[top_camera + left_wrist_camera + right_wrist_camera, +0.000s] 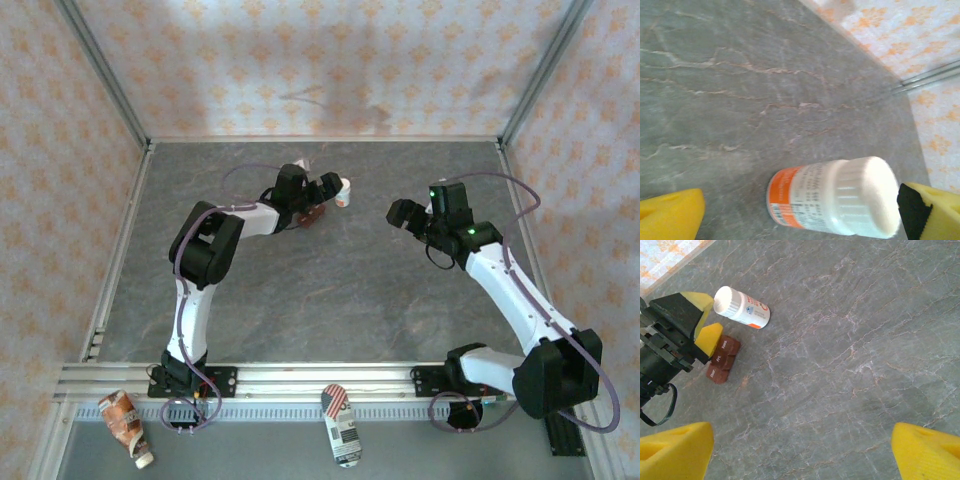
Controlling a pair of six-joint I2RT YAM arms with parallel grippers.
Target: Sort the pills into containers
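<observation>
1. We are finding the containers [722, 360] lying flat on the tabletop [330, 300]: a dark red-brown strip of joined squares, just beside the white bottle [742, 307] and partly tucked under the left fingers [710, 337]
2. In the right wrist view we are reading the strip's long axis as running toward the bottle, with one short end facing the bottle's base. The strip is sitting off to one side of the left fingers rather than between them
3. We are judging the left arm [205, 250] to be much the nearer one. It is reaching far out across the tabletop, with its wrist hanging over the strip
4. The left fingers are standing spread wide and pinching nothing. In the left wrist view the bottle is lying between them, its white cap just beside one pad, and we cannot tell whether they are touching
5. The right fingers [675, 452] are also standing spread, with nothing but bare tabletop between them. They are well apart from both bottle and strip, while the right arm [510, 290] is bending at the elbow and angling its wrist toward them
6. We are judging that the coming move turns on the bottle already sitting inside the left spread. Closing there looks like a short move, though the strip is lying close enough to get nudged
</observation>
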